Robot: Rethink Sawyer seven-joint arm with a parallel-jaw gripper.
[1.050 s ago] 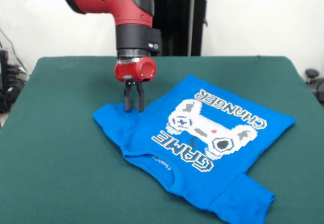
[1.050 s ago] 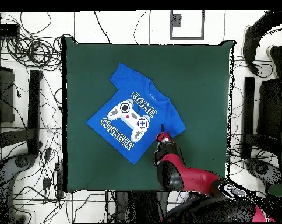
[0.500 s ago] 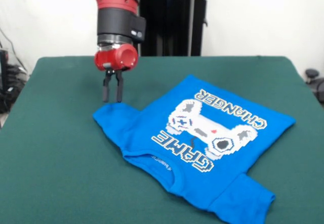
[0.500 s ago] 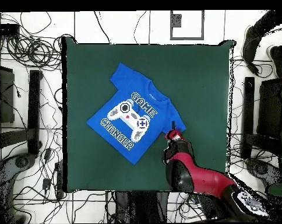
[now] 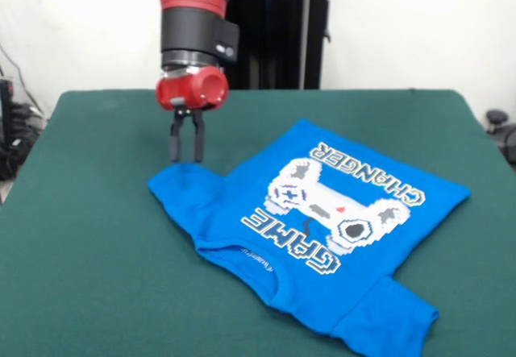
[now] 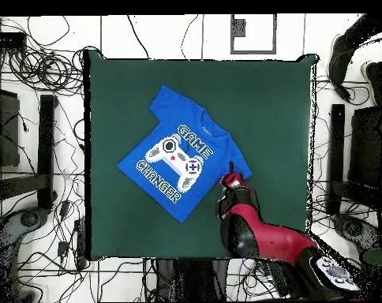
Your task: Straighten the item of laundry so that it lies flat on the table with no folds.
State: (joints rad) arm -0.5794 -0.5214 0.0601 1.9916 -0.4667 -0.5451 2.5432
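I note the gripper (image 5: 185,159) has lifted off the shirt's (image 5: 322,228) sleeve, swung out past its edge, then drifted slightly back; it now hangs above the sleeve corner

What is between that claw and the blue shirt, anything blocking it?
Nothing visible. The gripper hangs right at the corner of the T-shirt's sleeve. No other object lies on the table.

Plain white wall (image 5: 419,26) behind; pale tiled floor (image 6: 186,35) w/ tangled black cables (image 6: 28,67) all round.
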